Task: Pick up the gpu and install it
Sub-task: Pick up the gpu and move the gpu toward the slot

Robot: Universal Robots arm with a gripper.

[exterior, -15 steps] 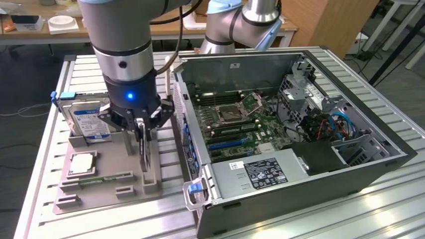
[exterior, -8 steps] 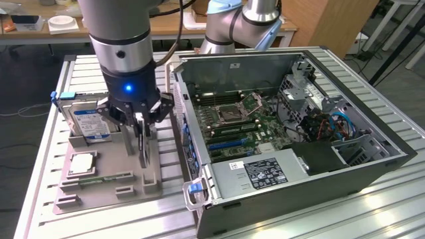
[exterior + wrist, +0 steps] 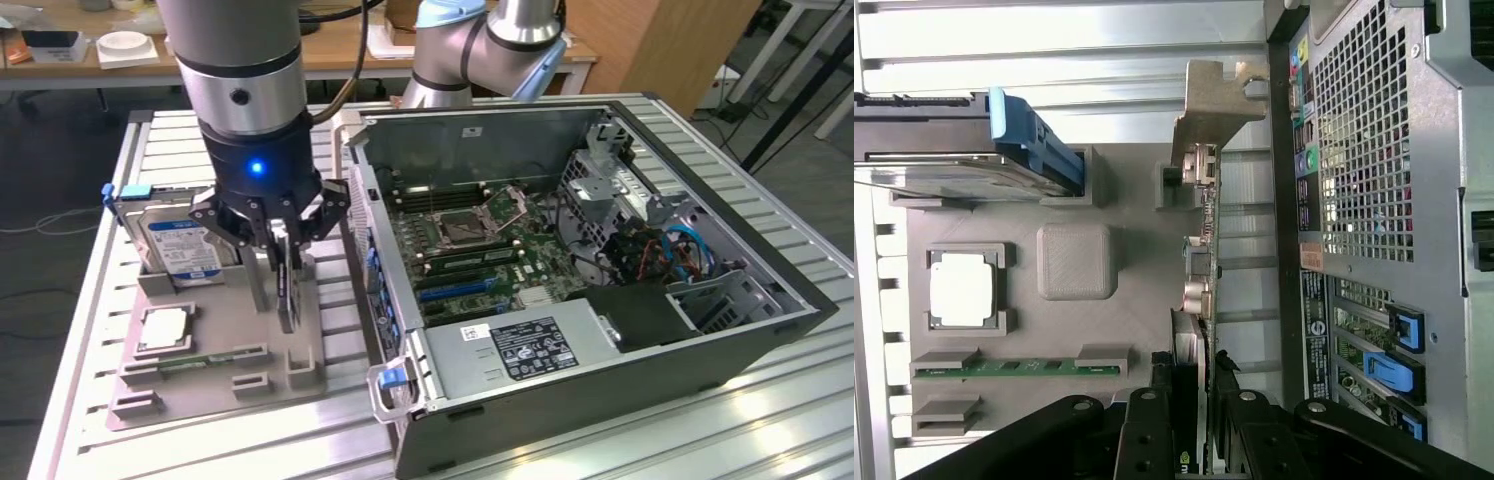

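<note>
One step looks half done: the gpu (image 3: 286,295) hangs upright above the grey tray (image 3: 200,385), at the tray's edge next to the PC case (image 3: 747,330). Claw (image 3: 283,245) pinches its top edge. Already lifted; putting it in the case isn't done.

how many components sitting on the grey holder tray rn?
3: hard drive upright at the far end, CPU beside it, memory stick nearer the front; gpu is above the tray, gripped by the end effector.
</note>
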